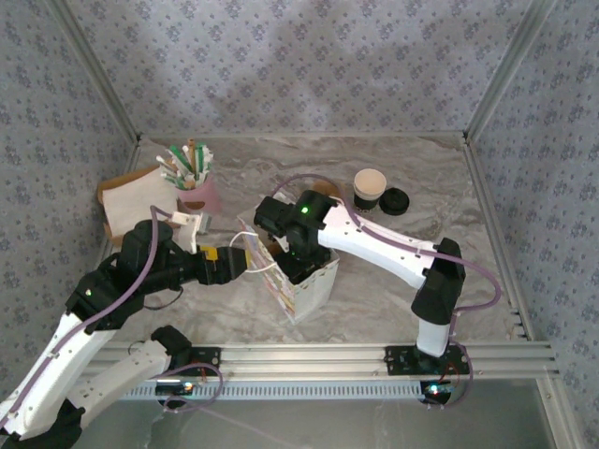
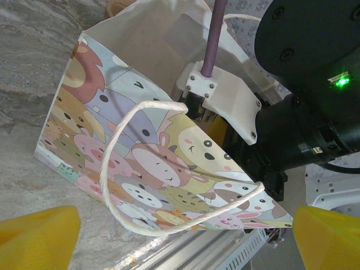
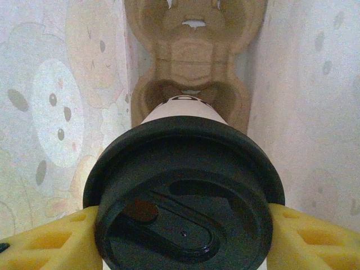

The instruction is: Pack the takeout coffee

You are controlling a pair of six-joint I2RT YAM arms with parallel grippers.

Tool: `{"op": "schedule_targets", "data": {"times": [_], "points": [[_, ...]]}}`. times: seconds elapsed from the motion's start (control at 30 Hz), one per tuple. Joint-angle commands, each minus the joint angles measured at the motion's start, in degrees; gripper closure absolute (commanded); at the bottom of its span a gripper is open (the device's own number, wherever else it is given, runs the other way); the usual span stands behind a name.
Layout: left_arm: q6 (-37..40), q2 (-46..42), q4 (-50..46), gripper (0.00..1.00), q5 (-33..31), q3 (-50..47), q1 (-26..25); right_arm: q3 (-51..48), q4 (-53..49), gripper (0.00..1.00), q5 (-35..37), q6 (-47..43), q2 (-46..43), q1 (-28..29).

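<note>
**Seating the takeout coffee in the carrier inside the bag**

The takeout coffee (image 3: pixel 183 140) is held inside the cartoon-print paper bag (image 2: pixel 140 146). It is clamped from both sides, at its black lid (image 3: pixel 185 202), by the yellow fingers (image 3: pixel 50 242) of the right gripper (image 3: pixel 183 230). At the bag floor the pulp cup carrier (image 3: pixel 194 62) is seen. The cup hangs over the nearer well; whether its base touches the well cannot be told. The left gripper (image 2: pixel 185 225) is spread wide just beside the bag, facing the string handle (image 2: pixel 121 169), with nothing gripped.

Judgement: the step in hand is taken to be bedding the cup in the well.
- The cup is best kept upright, centred over the near well and lowered straight until the base is seated.
- Release is advised only then.
- The bag walls stand close on either side, so the fingers should be opened only slightly and drawn out vertically, lest a wall or the handle be snagged.
- Any tilt risks spilling at the lid.
</note>
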Motion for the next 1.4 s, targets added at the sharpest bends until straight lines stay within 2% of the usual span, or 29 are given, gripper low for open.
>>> {"op": "schedule_targets", "data": {"times": [0.0,0.77,1.37], "points": [[0.4,0.1,1.6,0.03,-0.2,1.2,-0.4,0.3,-0.5,0.36,0.3,-0.4,-1.1,0.1],[0.3,-0.3,1.8,0.03,-0.2,0.4,-0.4,0.6,-0.4,0.36,1.0,-0.4,-1.1,0.3],[0.2,-0.5,1.8,0.03,-0.4,0.1,-0.4,-2.8,1.0,0.36,-0.2,-0.2,-0.5,-0.5]]}}
